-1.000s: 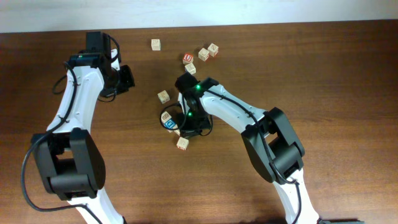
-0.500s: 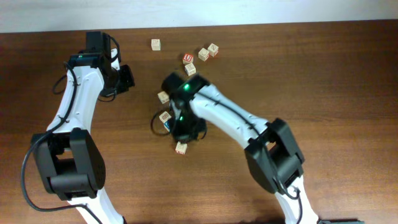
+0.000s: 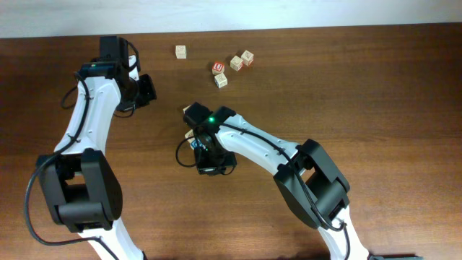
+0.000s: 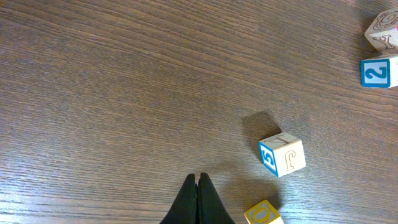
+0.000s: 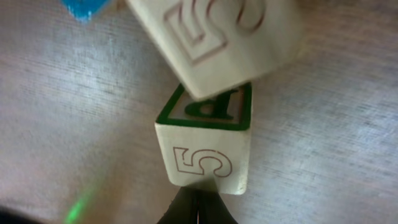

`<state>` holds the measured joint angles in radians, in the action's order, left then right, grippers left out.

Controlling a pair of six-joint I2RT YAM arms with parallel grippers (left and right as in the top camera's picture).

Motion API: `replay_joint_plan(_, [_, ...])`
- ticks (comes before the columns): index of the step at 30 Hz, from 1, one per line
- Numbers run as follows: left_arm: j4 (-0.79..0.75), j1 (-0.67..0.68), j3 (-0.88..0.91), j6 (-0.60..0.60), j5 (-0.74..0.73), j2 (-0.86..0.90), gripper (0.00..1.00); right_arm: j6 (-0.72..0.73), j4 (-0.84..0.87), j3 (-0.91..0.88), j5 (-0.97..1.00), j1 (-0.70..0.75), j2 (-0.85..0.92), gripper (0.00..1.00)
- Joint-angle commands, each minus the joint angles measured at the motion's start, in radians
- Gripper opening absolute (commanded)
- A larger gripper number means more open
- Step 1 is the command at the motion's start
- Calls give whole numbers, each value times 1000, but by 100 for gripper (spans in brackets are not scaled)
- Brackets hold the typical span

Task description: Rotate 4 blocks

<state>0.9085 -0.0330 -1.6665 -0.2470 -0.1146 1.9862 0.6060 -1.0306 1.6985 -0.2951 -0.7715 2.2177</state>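
Right claw [image 5: 198, 210], pressed together, touched the green-P block [image 5: 204, 163] at its 6 o'clock, probably mid-turn; left claw [image 4: 198, 185], also pressed together, idled. Finished rotations couldn't be judged.

The right arm [image 3: 253, 141] has shifted a little above the worktop [image 3: 375, 108], and its wrist is still over the cluster of cubes [image 3: 193, 139]. Two pale cubes, seen clearly a second ago, now lie hidden under the arm and the right claw [image 5: 198, 210].
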Motion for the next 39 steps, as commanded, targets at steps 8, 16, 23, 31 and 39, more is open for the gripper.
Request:
replay_joint_plan(8, [2,1,1,16,7,-4,0,43,63,-5,68,73,0,4])
replay_joint_plan(16, [10,1,3,16,7,-4,0,1,138,-5,71,132,0,4])
replay_joint_plan(23, [-5,0,3,16,20,-4,0,-183,142,73,-66,114,-7,4])
replay_joint_plan(31, [-40,-30,3,16,64,-4,0,-100,208,76,95,-23,2,5])
replay_joint_plan(39, [-32,-48,3,16,78,-4,0,-92,259,76,138,-26,60,5])
